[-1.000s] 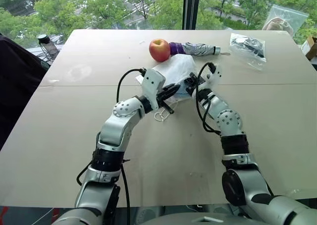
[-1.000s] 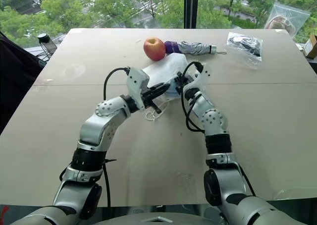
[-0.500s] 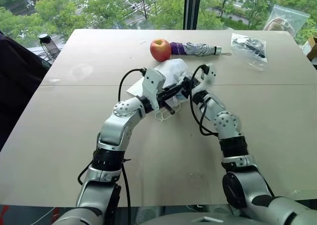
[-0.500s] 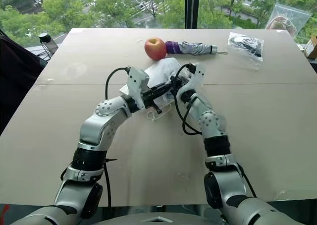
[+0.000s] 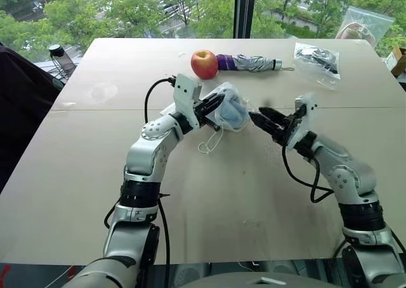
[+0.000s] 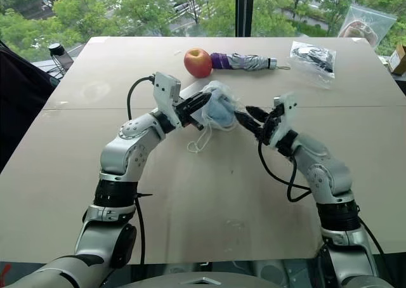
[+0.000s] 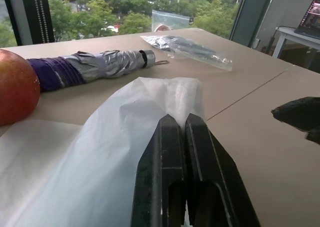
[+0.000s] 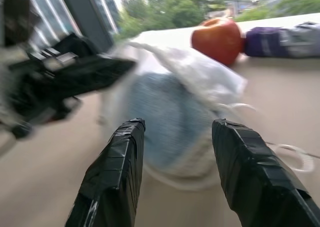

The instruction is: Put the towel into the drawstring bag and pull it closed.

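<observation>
The left gripper (image 5: 216, 102) is pinching the white fabric of the drawstring bag (image 5: 229, 110), its two black fingers (image 7: 172, 152) pressed together on a fold of the cloth and holding the bag lifted off the table (image 5: 95, 174). The towel (image 5: 235, 112) is sitting inside the bag, its light blue showing through the sheer fabric. The bag's thin cords (image 5: 209, 142) are dangling in loops at about seven o'clock from it, down toward the tabletop. The right gripper (image 5: 265, 120) is hovering at three o'clock of the bag, close by but apart from it, fingers (image 8: 112, 172) spread and pointing at it. An apple (image 5: 204, 64) and a folded umbrella (image 5: 250, 63) are lying at twelve o'clock of the bag, and a clear plastic bag (image 5: 317, 59) at about two o'clock.
</observation>
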You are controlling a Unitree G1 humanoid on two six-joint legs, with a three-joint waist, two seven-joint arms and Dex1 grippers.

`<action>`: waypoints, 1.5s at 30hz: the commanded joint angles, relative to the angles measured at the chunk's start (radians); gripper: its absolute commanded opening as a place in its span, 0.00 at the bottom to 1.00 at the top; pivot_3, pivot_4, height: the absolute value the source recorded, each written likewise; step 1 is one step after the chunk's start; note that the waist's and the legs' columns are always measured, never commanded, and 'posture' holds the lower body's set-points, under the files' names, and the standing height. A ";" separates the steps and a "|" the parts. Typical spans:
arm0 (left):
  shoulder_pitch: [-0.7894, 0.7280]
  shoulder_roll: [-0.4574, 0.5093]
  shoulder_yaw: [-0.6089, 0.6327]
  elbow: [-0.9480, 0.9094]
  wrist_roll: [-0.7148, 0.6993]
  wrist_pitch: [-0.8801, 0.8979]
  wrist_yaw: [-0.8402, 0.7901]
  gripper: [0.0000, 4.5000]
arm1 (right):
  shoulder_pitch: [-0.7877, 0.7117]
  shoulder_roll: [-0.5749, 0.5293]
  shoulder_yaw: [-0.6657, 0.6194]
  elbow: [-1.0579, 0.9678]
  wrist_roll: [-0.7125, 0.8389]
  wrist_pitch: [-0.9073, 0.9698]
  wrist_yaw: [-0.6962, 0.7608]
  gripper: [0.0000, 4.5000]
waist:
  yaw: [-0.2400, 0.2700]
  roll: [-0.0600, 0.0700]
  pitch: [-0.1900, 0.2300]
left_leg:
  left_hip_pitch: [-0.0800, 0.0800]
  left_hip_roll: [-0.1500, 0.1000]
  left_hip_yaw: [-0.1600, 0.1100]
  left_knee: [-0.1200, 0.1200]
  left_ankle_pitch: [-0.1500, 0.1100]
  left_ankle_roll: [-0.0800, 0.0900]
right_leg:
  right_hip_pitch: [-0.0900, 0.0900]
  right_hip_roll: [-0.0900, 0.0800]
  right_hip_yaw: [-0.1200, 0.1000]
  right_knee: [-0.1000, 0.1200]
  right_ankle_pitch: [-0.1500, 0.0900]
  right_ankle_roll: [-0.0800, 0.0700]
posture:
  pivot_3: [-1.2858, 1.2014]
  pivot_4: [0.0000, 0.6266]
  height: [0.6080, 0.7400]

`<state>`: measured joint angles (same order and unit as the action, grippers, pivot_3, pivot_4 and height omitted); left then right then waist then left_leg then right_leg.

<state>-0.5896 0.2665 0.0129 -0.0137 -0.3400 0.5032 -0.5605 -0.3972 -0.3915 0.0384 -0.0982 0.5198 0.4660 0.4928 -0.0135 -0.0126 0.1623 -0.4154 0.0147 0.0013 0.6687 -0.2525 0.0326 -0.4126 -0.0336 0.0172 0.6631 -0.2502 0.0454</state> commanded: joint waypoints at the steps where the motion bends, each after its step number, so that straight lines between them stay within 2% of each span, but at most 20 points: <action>1: -0.012 -0.004 0.011 -0.021 -0.010 -0.026 0.003 0.00 | -0.032 -0.012 0.082 0.120 -0.223 -0.188 -0.013 0.51 | -0.001 0.000 0.000 | 0.000 0.000 0.000 0.000 0.000 0.000 | 0.000 0.000 0.000 0.000 0.000 0.000 | 0.52 0.24 1.00; 7: -0.004 0.003 0.001 -0.032 -0.006 -0.025 -0.001 0.00 | -0.143 0.080 0.126 0.387 -0.381 -0.373 -0.044 0.51 | -0.002 0.000 0.000 | 0.000 0.000 0.001 0.000 0.001 -0.002 | -0.001 0.000 0.001 0.000 0.000 0.000 | 0.52 0.24 1.00; 11: 0.000 0.009 0.004 -0.045 -0.008 -0.017 0.003 0.00 | -0.266 0.188 0.070 0.629 -0.417 -0.495 -0.157 0.51 | -0.003 0.000 0.000 | 0.000 0.000 0.002 0.000 0.003 -0.005 | 0.000 0.000 0.002 0.000 0.000 0.000 | 0.52 0.24 1.00; 15: 0.007 0.013 0.003 -0.056 -0.009 -0.010 0.007 0.00 | -0.357 0.232 0.024 0.821 -0.440 -0.602 -0.225 0.51 | 0.001 0.000 0.000 | 0.000 0.000 0.001 0.000 0.003 -0.005 | 0.000 -0.001 0.002 0.000 0.000 0.000 | 0.52 0.24 1.00; 18: 0.010 0.016 0.003 -0.066 -0.009 -0.003 0.011 0.00 | -0.408 0.239 -0.033 0.896 -0.433 -0.712 -0.288 0.21 | 0.002 0.000 0.000 | -0.001 -0.001 0.001 0.000 0.003 -0.005 | 0.000 -0.002 0.001 -0.001 0.000 0.000 | 0.52 0.24 1.00; 20: 0.010 0.018 0.006 -0.069 -0.010 0.000 0.014 0.00 | -0.424 0.237 -0.075 0.897 -0.416 -0.751 -0.322 0.03 | 0.000 0.000 0.000 | -0.001 -0.001 0.002 0.000 0.003 -0.005 | 0.000 -0.002 0.002 -0.001 0.000 0.000 | 0.52 0.24 1.00; 21: 0.009 0.019 0.008 -0.070 -0.010 0.001 0.016 0.00 | -0.428 0.231 -0.092 0.885 -0.414 -0.765 -0.336 0.01 | -0.001 0.000 0.000 | -0.001 -0.001 0.002 0.000 0.003 -0.005 | -0.001 -0.003 0.002 -0.001 0.000 0.000 | 0.52 0.24 1.00; 24: -0.010 0.012 0.037 -0.086 -0.040 0.025 0.036 0.00 | -0.434 0.215 -0.136 0.799 -0.392 -0.752 -0.343 0.01 | -0.002 0.000 0.000 | 0.000 0.000 0.002 -0.001 0.003 -0.005 | -0.001 -0.002 0.002 0.000 0.000 0.000 | 0.52 0.24 1.00; 28: -0.134 -0.060 0.225 -0.089 -0.267 0.163 0.150 0.00 | -0.455 0.185 -0.161 0.621 -0.361 -0.654 -0.330 0.01 | -0.001 0.000 0.002 | -0.001 0.001 0.001 0.000 0.003 -0.005 | -0.001 -0.003 0.002 0.001 0.000 0.000 | 0.52 0.24 1.00; 33: -0.247 -0.083 0.355 -0.083 -0.471 0.280 0.253 0.00 | -0.511 0.172 -0.220 0.461 -0.293 -0.567 -0.358 0.01 | -0.002 0.000 0.002 | -0.001 0.001 0.000 0.000 0.003 -0.005 | -0.001 -0.002 0.001 0.001 0.000 0.000 | 0.52 0.24 1.00; 35: -0.230 -0.080 0.345 -0.070 -0.486 0.298 0.253 0.00 | -0.514 0.173 -0.221 0.463 -0.295 -0.564 -0.355 0.01 | -0.002 0.000 0.002 | -0.001 0.001 0.000 0.000 0.003 -0.005 | -0.001 -0.002 0.001 0.000 0.000 0.000 | 0.52 0.24 1.00; 38: -0.164 -0.035 0.233 -0.038 -0.363 0.286 0.245 0.00 | -0.510 0.172 -0.206 0.459 -0.306 -0.573 -0.332 0.01 | -0.002 0.000 0.002 | 0.000 0.001 0.000 -0.001 0.003 -0.005 | 0.000 -0.002 0.001 0.000 0.000 0.000 | 0.52 0.24 1.00; 39: -0.156 -0.035 0.224 -0.046 -0.362 0.287 0.247 0.00 | -0.523 0.184 -0.213 0.428 -0.279 -0.564 -0.326 0.01 | -0.002 0.000 0.002 | 0.000 0.001 0.001 -0.001 0.003 -0.005 | -0.001 -0.002 0.001 0.000 0.000 0.000 | 0.52 0.24 1.00; 43: -0.189 -0.085 0.315 -0.102 -0.528 0.309 0.273 0.00 | -0.561 0.197 -0.225 0.362 -0.240 -0.533 -0.329 0.01 | -0.001 0.000 0.004 | -0.002 0.000 0.001 0.000 0.003 -0.006 | -0.002 -0.003 0.002 0.001 0.000 0.000 | 0.52 0.24 1.00; 45: -0.193 -0.071 0.315 -0.088 -0.518 0.300 0.271 0.00 | -0.558 0.193 -0.224 0.377 -0.244 -0.526 -0.328 0.01 | 0.000 0.000 0.004 | -0.002 0.000 0.001 0.000 0.003 -0.006 | -0.002 -0.003 0.002 0.001 0.000 0.000 | 0.52 0.24 1.00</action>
<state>-0.7556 0.1750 0.3022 -0.0593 -0.8334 0.8228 -0.2902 -0.9349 -0.1831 -0.1630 0.3193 0.2675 -0.0601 0.1669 -0.0140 -0.0129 0.1666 -0.4168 0.0151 0.0018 0.6685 -0.2493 0.0271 -0.4140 -0.0365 0.0187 0.6638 -0.2498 0.0454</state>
